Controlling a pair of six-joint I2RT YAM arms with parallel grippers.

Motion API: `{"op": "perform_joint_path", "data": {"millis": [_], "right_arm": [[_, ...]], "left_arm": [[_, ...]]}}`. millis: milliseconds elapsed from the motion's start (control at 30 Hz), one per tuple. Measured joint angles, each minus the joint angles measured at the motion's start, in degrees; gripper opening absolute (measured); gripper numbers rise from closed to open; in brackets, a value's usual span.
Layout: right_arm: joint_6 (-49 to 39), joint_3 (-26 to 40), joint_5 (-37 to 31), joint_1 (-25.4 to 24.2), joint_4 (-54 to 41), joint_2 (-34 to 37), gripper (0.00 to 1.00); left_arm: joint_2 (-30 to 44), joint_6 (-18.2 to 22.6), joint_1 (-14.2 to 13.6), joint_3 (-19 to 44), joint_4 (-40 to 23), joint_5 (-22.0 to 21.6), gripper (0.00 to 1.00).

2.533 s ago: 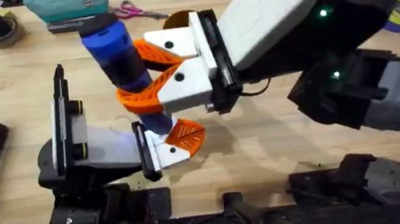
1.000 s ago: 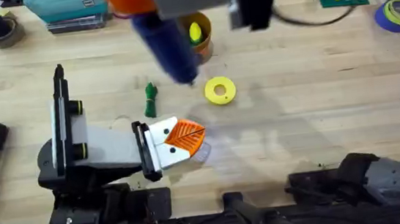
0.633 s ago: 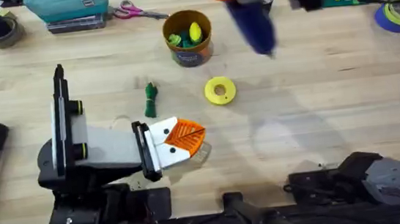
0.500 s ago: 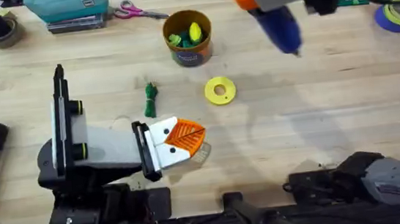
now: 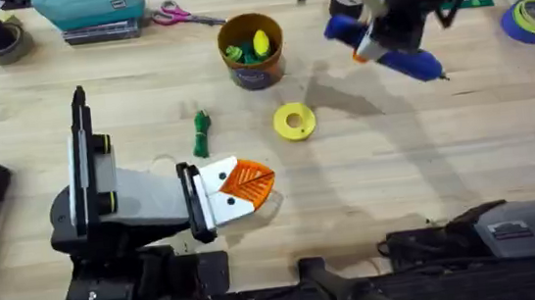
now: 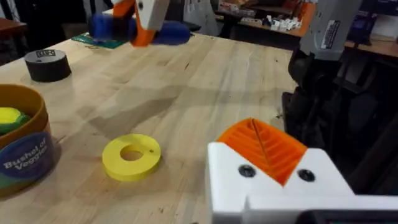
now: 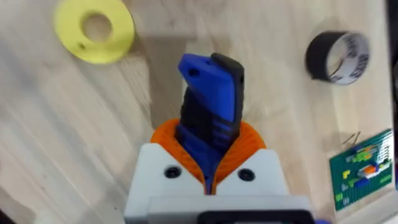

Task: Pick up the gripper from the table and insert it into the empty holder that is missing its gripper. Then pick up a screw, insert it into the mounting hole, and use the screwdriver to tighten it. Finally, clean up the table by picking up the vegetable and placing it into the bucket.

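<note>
Near table's far right edge, screwdriver [image 5: 386, 48] pinched mid-barrel by right gripper [image 7: 211, 163]: rigid, smooth, probably slip-prone. Left gripper [image 5: 242, 187] jaws: closed.

My right arm reaches far forward and to the right, raised above the counter, dark and blurred in the overhead view. Its right pincer [image 5: 378, 43] is clamped on the screwdriver [image 5: 386, 48], which lies nearly level in my grip; from the right wrist, my orange pads [image 7: 244, 138] hug its blue body on both sides. My left arm lies low by its base, forearm level, its left pincer [image 5: 241, 184] closed, orange pads pressed together.
</note>
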State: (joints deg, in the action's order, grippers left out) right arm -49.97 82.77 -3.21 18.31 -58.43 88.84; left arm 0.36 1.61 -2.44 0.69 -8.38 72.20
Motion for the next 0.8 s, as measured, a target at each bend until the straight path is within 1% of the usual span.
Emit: {"op": "perform_joint_path", "data": {"millis": [133,367,533,733,767,800], "right_arm": [[-2.59,-5.57,-4.31,-0.46,4.85,2.80,0.023],[-5.81,-14.38,-6.78,-3.49,14.18,7.50,0.023],[-6.12,-16.51,-7.08,-5.26,16.51,10.53,0.023],[-6.21,-16.64,-7.10,-5.68,16.67,11.01,0.033],[-6.20,-16.64,-7.11,-5.68,16.64,11.01,0.126],[-6.26,-16.64,-7.14,-5.68,16.61,11.01,0.271]], "left_arm": [[0.00,0.00,0.00,0.00,0.00,0.00,0.002],[0.00,0.00,0.00,0.00,0.00,0.00,0.002],[0.00,0.00,0.00,0.00,0.00,0.00,0.002],[0.00,0.00,0.00,0.00,0.00,0.00,0.002],[-0.01,0.00,0.00,0.00,0.00,0.01,0.002],[0.00,0.00,0.00,0.00,0.00,0.00,0.002]]}}
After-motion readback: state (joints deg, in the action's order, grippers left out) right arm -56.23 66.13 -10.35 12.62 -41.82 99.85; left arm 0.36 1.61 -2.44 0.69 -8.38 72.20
